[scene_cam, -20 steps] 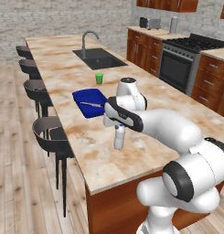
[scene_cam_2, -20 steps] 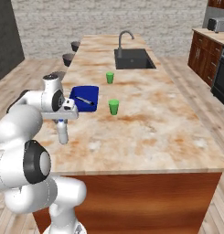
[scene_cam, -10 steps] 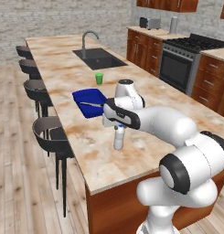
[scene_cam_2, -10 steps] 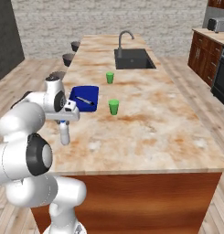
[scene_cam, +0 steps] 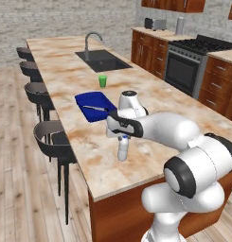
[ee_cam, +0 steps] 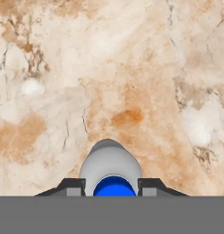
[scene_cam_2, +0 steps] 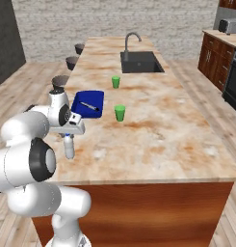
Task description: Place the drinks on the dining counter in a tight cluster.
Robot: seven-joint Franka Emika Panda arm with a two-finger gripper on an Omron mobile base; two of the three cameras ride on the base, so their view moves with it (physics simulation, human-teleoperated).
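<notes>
My gripper [scene_cam: 123,137] [scene_cam_2: 68,136] is shut on the top of the small clear water bottle [scene_cam: 122,150] [scene_cam_2: 69,148], which hangs upright at the stool-side edge of the dining counter [scene_cam: 91,158] [scene_cam_2: 163,132]. I cannot tell whether the bottle's base touches the stone. The hand view looks straight down the bottle [ee_cam: 111,167]. Its cap shows blue there, between the two fingertips [ee_cam: 72,186], with marbled counter [ee_cam: 131,68] beneath. The wine bottle and the juice bottle are out of view.
A blue tray [scene_cam: 91,106] [scene_cam_2: 88,102] with a utensil on it lies just beyond the gripper. Two green cups [scene_cam_2: 120,113] [scene_cam_2: 116,82] stand farther in, and the dark sink [scene_cam: 102,60] [scene_cam_2: 141,62] is at the far end. Bar stools [scene_cam: 51,137] line the counter's edge.
The gripper has come down a little with the water bottle in it, bringing the bottle closer to the counter top. Nothing else has moved.
</notes>
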